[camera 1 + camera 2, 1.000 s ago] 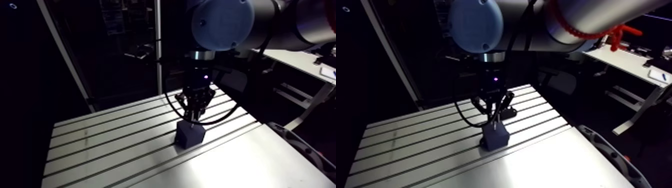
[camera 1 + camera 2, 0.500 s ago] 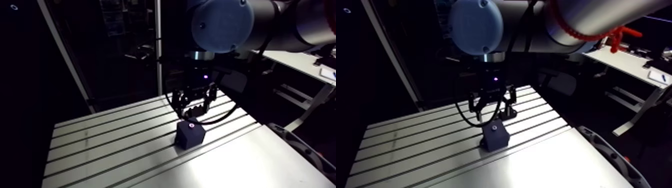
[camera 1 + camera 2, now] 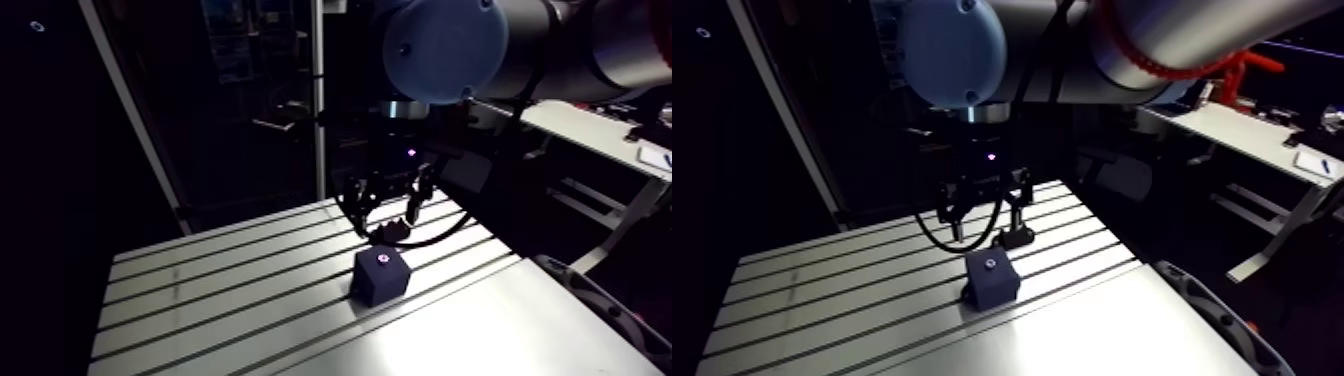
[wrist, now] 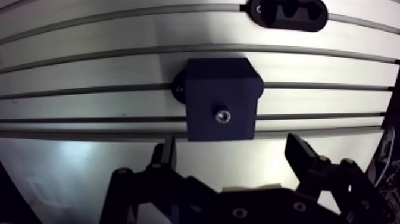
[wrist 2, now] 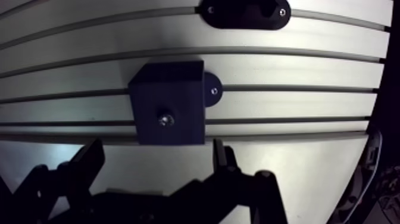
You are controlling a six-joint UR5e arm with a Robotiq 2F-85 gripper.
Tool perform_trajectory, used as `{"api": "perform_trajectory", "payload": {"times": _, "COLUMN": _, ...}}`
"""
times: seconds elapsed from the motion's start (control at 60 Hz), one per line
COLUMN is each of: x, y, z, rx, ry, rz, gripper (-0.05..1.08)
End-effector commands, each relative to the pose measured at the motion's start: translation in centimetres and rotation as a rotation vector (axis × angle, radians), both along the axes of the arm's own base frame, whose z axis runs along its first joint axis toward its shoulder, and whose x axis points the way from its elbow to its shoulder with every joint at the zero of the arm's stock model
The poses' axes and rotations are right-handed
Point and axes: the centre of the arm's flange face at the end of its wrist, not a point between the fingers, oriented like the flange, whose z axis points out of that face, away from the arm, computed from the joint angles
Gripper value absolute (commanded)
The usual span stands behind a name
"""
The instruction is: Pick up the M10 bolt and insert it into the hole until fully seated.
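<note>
Just before, the hand [image 4: 232, 146] stood low over the dark block [image 4: 205, 83] with its fingers [image 4: 168, 152] drawn together on the bolt [image 4: 222, 115]. Since then they have let go and the hand has risen. Now it hangs spread and empty above the block, clear of it, with a finger to each side in the wrist view. The bolt stays behind in the block's upper face, where only its small bright head shows, near the middle. That suggests the insertion is done and the arm is withdrawing, with little or nothing of the task left.

How deep the bolt sits cannot be read. The shank is hidden inside the block, and the head is too small to tell whether it lies flush or stands a little proud. The block's footing is mostly hidden under its body; only a rounded tab shows on the slotted bench [image 4: 89, 65]. Beyond the block, a black holder [image 4: 288, 12] is cut off at the view's edge, its recesses too dark to judge.
</note>
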Motion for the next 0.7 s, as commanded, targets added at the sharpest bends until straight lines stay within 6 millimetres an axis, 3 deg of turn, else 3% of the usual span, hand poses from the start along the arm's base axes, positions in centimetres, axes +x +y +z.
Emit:
{"api": "perform_trajectory", "payload": {"times": 0.017, "x": 0.4, "y": -0.7, "z": 2.7, "rx": 0.025, "ry": 0.047, "rz": 0.011, "gripper": 0.00}}
{"api": "perform_trajectory", "payload": {"times": 0.167, "x": 0.9, "y": -1.3, "z": 5.9, "rx": 0.043, "ry": 0.089, "rz": 0.016, "gripper": 0.00}}
{"api": "perform_trajectory", "payload": {"times": 0.467, "x": -0.5, "y": -7.1, "z": 10.9, "rx": 0.128, "ry": 0.117, "rz": 0.068, "gripper": 0.00}}
{"api": "perform_trajectory", "payload": {"times": 0.7, "x": -1.8, "y": -11.1, "z": 13.5, "rx": 0.124, "ry": 0.144, "rz": 0.066, "gripper": 0.00}}
